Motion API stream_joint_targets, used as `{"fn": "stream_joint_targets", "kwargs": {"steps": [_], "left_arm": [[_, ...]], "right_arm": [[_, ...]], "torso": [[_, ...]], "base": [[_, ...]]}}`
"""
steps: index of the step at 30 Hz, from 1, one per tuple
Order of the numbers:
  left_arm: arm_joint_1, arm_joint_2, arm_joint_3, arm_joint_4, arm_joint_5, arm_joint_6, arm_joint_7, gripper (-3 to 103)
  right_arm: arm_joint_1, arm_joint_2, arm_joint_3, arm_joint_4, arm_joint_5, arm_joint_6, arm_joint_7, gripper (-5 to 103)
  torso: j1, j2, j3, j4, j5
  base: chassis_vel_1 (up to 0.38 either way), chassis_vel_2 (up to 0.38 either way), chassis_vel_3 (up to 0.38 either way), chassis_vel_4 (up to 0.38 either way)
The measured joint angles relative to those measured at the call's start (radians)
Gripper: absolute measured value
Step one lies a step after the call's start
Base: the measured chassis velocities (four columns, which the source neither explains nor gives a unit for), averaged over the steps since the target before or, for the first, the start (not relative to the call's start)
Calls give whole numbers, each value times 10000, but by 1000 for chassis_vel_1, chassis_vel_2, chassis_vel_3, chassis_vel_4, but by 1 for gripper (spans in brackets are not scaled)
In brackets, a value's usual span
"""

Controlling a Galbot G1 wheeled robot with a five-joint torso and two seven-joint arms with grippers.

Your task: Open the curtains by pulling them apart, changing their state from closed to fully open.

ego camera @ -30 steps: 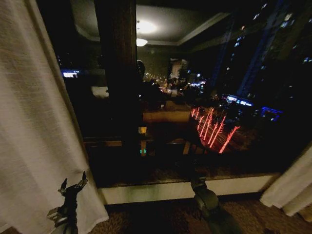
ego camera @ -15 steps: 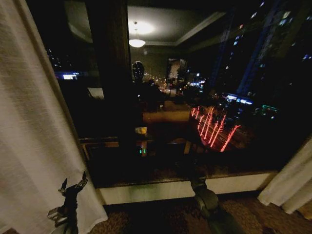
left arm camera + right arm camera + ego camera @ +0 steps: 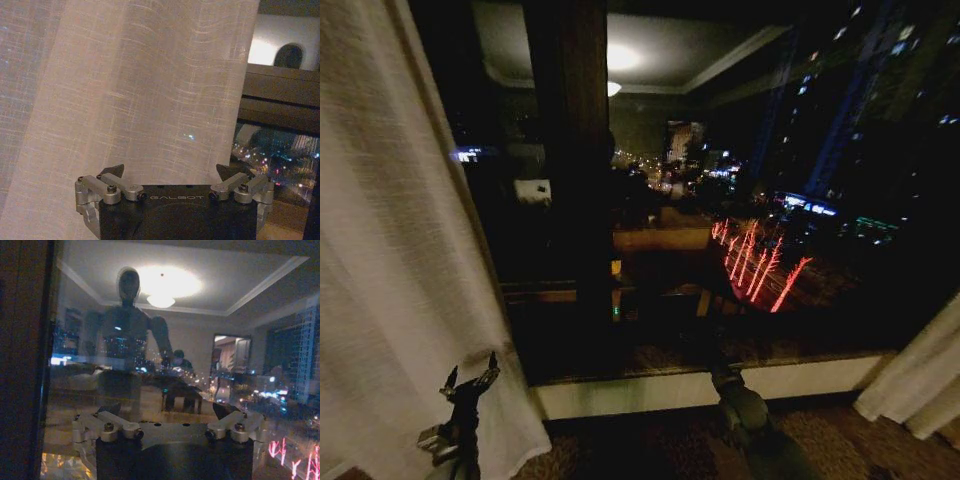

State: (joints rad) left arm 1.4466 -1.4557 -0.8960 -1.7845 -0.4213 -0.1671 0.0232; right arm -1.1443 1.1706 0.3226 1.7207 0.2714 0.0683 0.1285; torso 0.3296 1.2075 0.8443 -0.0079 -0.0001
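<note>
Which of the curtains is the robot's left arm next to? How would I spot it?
Start at the big dark window. The left curtain panel hangs along its left edge, with the left end effector open just before its lower part. It is far broader than the right curtain panel.

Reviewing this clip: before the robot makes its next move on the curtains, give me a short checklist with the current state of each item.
1. Left curtain drawn to the window's left side: ok.
2. Right curtain drawn to the right edge: ok.
3. Window glass uncovered between the two panels: ok.
4. Left gripper jaws open, holding no fabric, curtain just beyond it: ok.
5. Right gripper jaws open, facing bare glass: ok.
6. Curtains fully open to the ends of the rail: cannot tell, the rail is out of view.
</note>
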Motion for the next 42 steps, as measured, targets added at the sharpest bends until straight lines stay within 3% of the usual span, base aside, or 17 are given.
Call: {"fn": "stream_joint_targets", "kwargs": {"steps": [42], "left_arm": [[0,-2,3,0,0,0,0,100]], "right_arm": [[0,-1,2,0,0,0,0,100]], "torso": [[-2,0,-1,-1,1]], "base": [[12,10,-12,-10]]}}
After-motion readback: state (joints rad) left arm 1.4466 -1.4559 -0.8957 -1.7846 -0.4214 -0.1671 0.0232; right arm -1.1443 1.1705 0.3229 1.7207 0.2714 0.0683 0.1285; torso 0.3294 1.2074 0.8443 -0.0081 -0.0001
